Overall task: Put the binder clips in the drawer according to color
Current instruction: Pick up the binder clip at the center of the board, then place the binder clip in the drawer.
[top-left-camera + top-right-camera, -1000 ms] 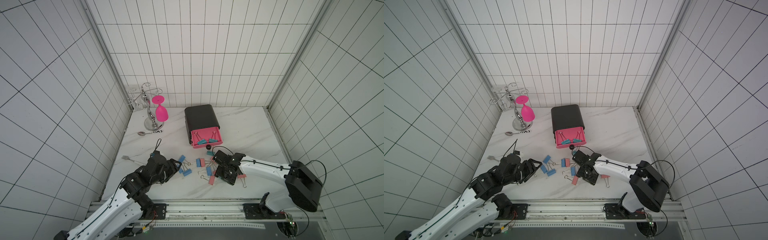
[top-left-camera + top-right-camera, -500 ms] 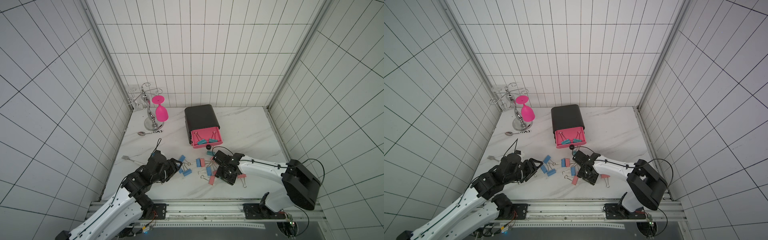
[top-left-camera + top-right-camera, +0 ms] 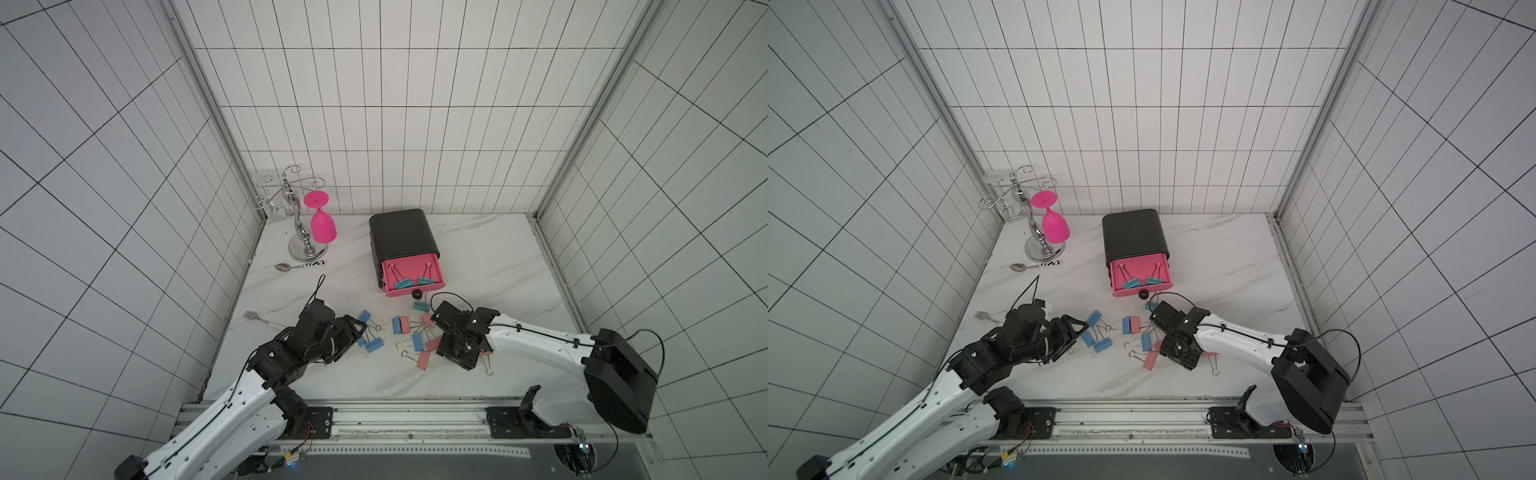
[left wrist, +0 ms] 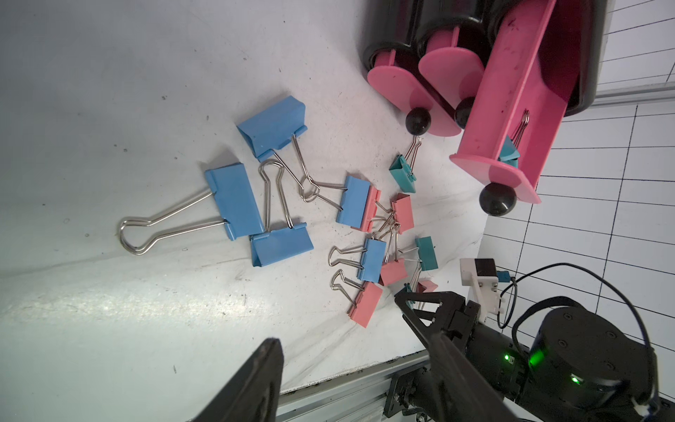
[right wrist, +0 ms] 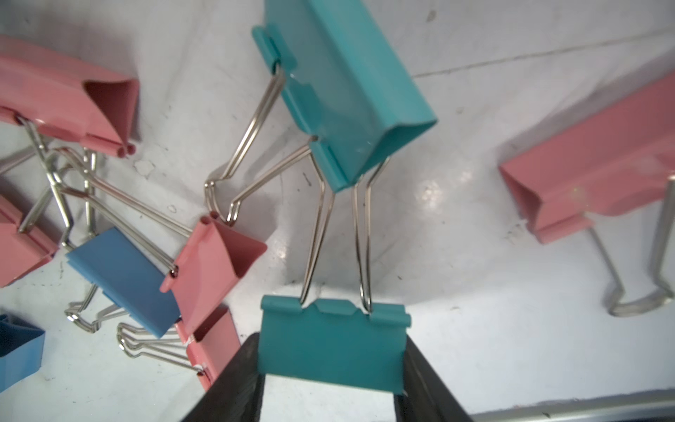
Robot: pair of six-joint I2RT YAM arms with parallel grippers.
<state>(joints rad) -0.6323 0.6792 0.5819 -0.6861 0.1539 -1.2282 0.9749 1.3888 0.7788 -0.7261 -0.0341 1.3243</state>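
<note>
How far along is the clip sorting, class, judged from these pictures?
Done: two teal clips lie in the open top drawer. In hand: the right pincer grips a third teal clip. Left: blue clips, pink clips and a teal one by the knob lie loose; the lower drawers are shut.

No word, number or brand can be read in any view. The only thing resembling lettering is a small white strip [image 3: 314, 262] with black marks. It lies flat on the marble table [image 3: 478, 257], just in front of the foot of the chrome glass rack [image 3: 308, 252] and is the handle of the spoon [image 3: 284, 267]. It shows in both top views, but the marks are too small and blurred to make out.
</note>
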